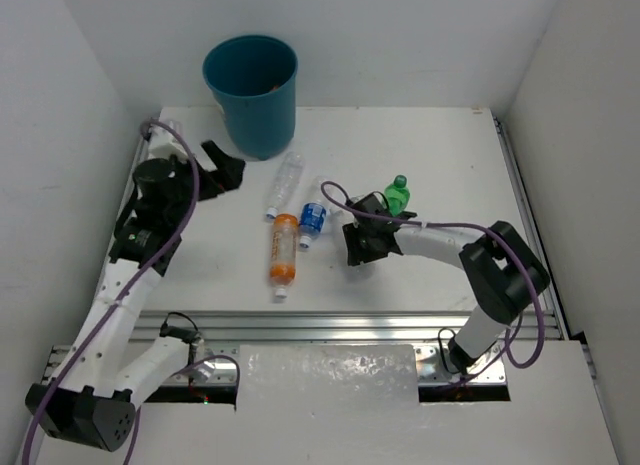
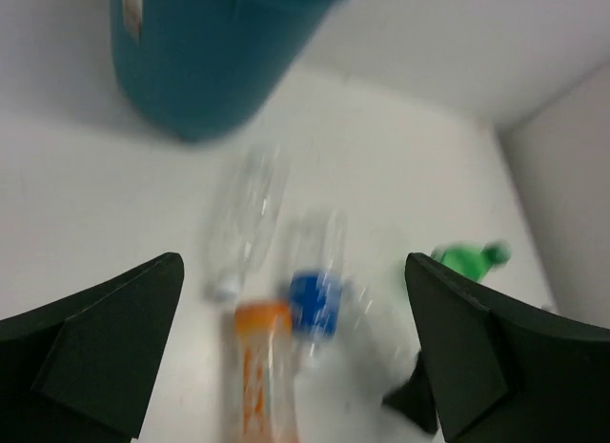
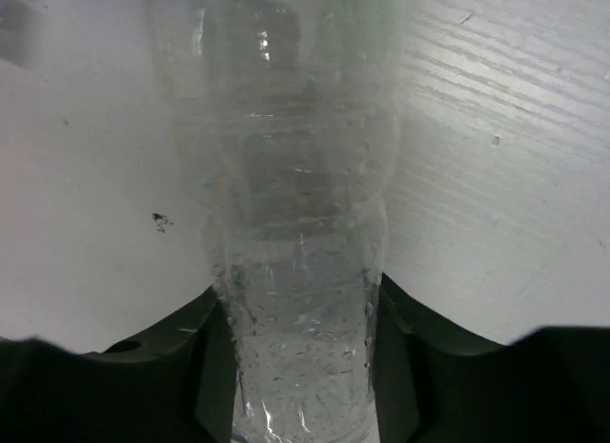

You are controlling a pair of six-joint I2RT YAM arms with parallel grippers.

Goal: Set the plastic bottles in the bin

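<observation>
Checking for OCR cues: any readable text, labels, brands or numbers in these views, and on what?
None is legible.
Orange-labelled plastic bottle: print too small.
Blue-labelled clear plastic bottle: label blurred.
Round teal-blue plastic bin: pale sticker on its wall, blurred.
Plain clear plastic bottle: no label in view.

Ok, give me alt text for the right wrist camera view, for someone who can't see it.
A clear plastic bottle fills the middle of the frame, pinched between the two dark fingers of the right pincer at the bottom edge. Behind it is the white table, with a small dark speck left of the bottle.
</observation>
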